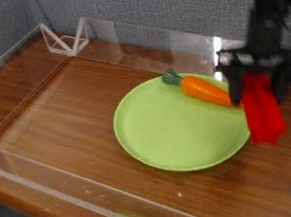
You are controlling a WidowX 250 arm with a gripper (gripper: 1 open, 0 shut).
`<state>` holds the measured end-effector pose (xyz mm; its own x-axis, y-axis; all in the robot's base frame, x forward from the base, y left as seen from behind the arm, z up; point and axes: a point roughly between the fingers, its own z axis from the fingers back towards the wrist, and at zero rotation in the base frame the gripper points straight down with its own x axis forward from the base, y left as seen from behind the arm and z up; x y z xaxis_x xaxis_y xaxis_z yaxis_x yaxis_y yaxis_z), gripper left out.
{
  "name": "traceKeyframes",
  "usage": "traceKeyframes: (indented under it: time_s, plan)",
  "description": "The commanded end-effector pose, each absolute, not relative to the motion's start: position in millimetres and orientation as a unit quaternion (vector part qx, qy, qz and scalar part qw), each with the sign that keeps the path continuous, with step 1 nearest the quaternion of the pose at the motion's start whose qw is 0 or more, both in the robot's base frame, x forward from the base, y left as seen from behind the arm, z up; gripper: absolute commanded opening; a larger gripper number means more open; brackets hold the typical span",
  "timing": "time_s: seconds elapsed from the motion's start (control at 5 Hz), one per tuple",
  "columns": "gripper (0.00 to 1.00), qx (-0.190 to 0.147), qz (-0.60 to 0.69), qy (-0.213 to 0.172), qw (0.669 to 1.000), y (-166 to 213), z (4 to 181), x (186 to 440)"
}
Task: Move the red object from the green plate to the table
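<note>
One gripper (pixel 255 81), fingers pinching the one red object (pixel 262 113), which hangs below them at the edge of the one green plate (pixel 178 126); one carrot (pixel 202 88) lies beside them, above the table (pixel 52 98).

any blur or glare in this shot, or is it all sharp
Camera view: the hand and the red object it grips are smeared by motion blur; the green plate and carrot stay fairly sharp; pale glare streaks the acrylic wall behind.

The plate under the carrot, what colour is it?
Lime green; the plate shows plainly in the camera view, the only one.
</note>
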<state>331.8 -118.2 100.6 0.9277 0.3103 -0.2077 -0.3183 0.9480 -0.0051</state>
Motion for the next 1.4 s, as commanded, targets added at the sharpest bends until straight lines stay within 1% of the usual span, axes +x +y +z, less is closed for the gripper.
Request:
traceKeyframes:
  time_s: [0.0,0.2,0.4,0.6,1.2]
  plan:
    - [0.0,-0.044,0.17,0.071,0.982,-96.2,150.3,319.1]
    - [0.0,-0.051,0.157,0.071,0.984,-79.1,168.6,310.5]
    - [0.0,-0.054,0.124,0.072,0.988,-53.7,183.8,309.1]
    - [0.0,-0.056,0.12,0.07,0.989,-32.6,189.1,313.5]
    - [0.0,-0.066,0.249,0.052,0.965,-33.9,136.0,335.0]
